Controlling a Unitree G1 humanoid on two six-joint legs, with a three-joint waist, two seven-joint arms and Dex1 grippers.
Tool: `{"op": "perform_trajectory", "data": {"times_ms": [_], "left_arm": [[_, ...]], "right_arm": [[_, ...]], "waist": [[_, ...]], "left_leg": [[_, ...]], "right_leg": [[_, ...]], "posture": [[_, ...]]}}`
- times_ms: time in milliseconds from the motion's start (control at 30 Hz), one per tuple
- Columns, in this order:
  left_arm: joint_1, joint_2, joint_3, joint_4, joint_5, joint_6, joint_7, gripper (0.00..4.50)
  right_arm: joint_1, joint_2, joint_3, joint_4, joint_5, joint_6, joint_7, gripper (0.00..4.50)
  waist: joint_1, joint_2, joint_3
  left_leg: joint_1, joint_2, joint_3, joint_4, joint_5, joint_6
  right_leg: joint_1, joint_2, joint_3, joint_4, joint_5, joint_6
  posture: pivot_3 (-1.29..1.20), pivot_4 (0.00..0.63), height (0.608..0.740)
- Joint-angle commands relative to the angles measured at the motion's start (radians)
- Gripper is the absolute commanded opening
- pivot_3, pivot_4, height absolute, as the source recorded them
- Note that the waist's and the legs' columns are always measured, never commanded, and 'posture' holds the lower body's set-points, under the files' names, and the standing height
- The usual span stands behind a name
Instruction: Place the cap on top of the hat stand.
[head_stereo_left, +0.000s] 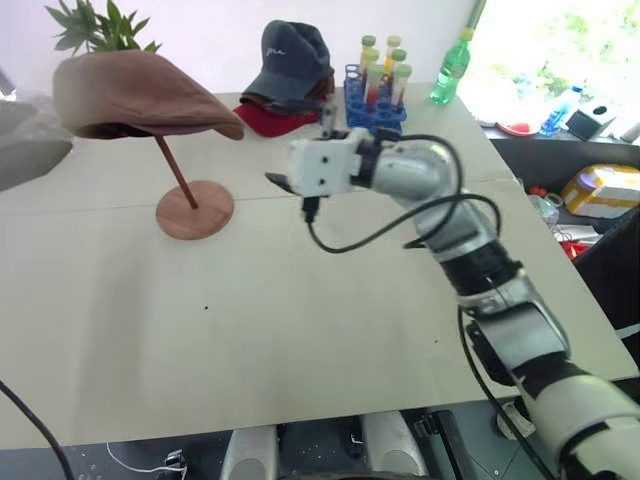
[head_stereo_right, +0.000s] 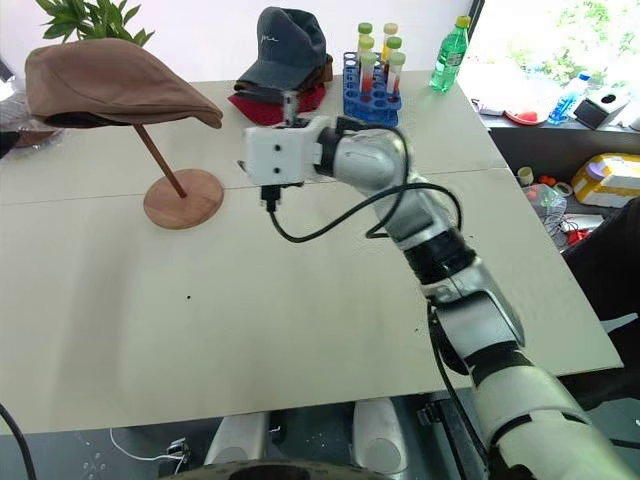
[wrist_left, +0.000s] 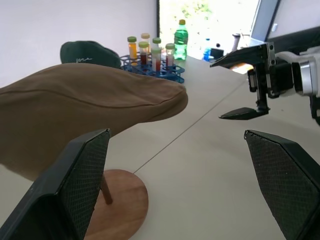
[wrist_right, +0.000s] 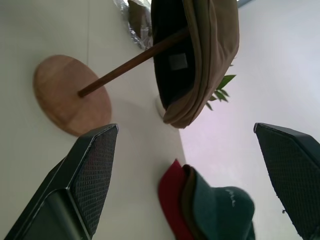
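The brown flat cap (head_stereo_left: 135, 95) lies on top of the hat stand, covering its disc. The thin slanted rod (head_stereo_left: 177, 172) runs down to the round wooden base (head_stereo_left: 195, 210) at the back left of the table (head_stereo_left: 300, 330). In the left wrist view my right gripper (wrist_left: 217, 90) hangs open above the table, to the right of the stand and apart from the cap, with nothing between its fingers. My left gripper (wrist_left: 180, 185) is open close beside the cap's brim, holding nothing.
A dark grey baseball cap (head_stereo_left: 295, 55) sits on a red cap (head_stereo_left: 268, 120) at the back. Beside them stand a blue rack of test tubes (head_stereo_left: 375, 100) and a green bottle (head_stereo_left: 450, 70). A plant (head_stereo_left: 100, 25) stands behind the stand.
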Motion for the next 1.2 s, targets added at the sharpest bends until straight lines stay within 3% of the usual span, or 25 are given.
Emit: {"op": "perform_trajectory", "data": {"times_ms": [33,167,267,367,600,900,1200], "left_arm": [[-0.055,0.052,-0.037,-0.002,0.01,-0.064,-0.031,4.5],[-0.129,0.102,-0.193,0.001,0.103,-0.21,-0.051,4.5],[-0.125,0.129,-0.292,0.0,0.23,-0.373,-0.09,4.5],[-0.163,0.129,-0.388,0.01,0.336,-0.523,-0.095,4.5],[-0.334,0.021,-0.599,0.061,0.588,-0.835,-0.014,4.5],[-0.333,-0.035,-0.633,0.013,0.688,-0.944,-0.006,4.5],[-0.295,-0.139,-0.716,-0.135,0.936,-0.999,0.171,4.5]], "right_arm": [[-0.016,-0.073,-0.117,-0.175,0.284,0.32,0.174,4.46],[-0.162,-0.218,-0.282,-0.159,0.645,0.902,0.299,4.46],[-0.28,-0.273,-0.376,-0.084,0.824,1.181,0.316,4.46],[-0.378,-0.304,-0.42,0.01,0.879,1.342,0.276,4.46],[-0.411,-0.379,-0.372,0.083,0.834,1.33,0.229,4.46],[-0.405,-0.398,-0.338,0.11,0.808,1.293,0.196,4.46],[-0.428,-0.404,-0.328,0.122,0.809,1.297,0.192,4.46]], "waist": [[0.0,0.0,0.0],[0.008,0.001,0.001],[0.01,0.001,0.001],[0.006,0.001,0.001],[0.02,0.001,0.001],[0.028,0.001,0.001],[0.03,0.001,0.001]], "left_leg": [[0.0,0.0,0.0,0.0,0.0,0.0],[0.0,0.001,0.0,0.001,0.0,0.0],[0.001,0.001,0.002,0.001,0.0,0.0],[0.0,0.003,0.003,-0.001,0.0,0.0],[-0.003,0.004,0.007,-0.001,0.0,0.0],[-0.004,0.005,0.009,-0.001,0.0,0.0],[-0.004,0.005,0.009,0.001,0.0,0.0]], "right_leg": [[0.0,0.0,0.0,0.0,0.0,0.0],[0.001,0.0,0.0,0.0,0.0,-0.001],[0.0,-0.001,0.0,-0.001,-0.001,-0.004],[-0.002,0.0,0.0,-0.002,-0.001,-0.005],[-0.006,0.001,0.002,-0.003,0.0,-0.006],[-0.008,0.003,0.004,-0.002,0.002,-0.003],[-0.007,0.004,0.006,-0.001,0.002,-0.003]], "posture": [[0.0,0.15,0.728],[0.0,0.15,0.728],[0.0,0.15,0.728],[0.0,0.15,0.728],[0.0,0.15,0.728],[0.0,0.15,0.728],[0.0,0.15,0.728]]}}
